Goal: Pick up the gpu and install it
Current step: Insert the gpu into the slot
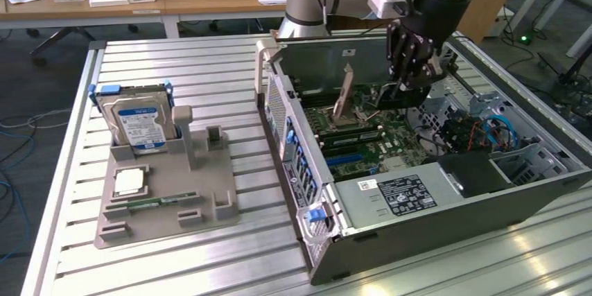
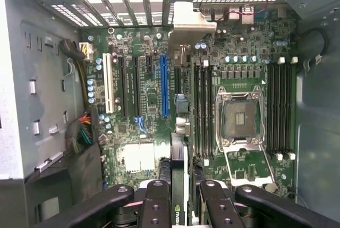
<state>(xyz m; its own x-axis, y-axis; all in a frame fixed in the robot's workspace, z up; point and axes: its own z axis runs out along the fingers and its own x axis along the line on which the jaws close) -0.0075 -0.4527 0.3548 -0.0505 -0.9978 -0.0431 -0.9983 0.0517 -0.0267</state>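
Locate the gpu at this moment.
The gpu is held edge-on in the gripper, above the motherboard inside the open computer case on the exterior view's right, roughly over the gap between the blue expansion slot and the CPU socket.

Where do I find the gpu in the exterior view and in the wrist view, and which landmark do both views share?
Exterior view: the gpu hangs under the gripper, above the motherboard.
Wrist view: the gpu shows edge-on, clamped between the fingers, over the motherboard.
Shared landmark: the long blue slot on the motherboard.
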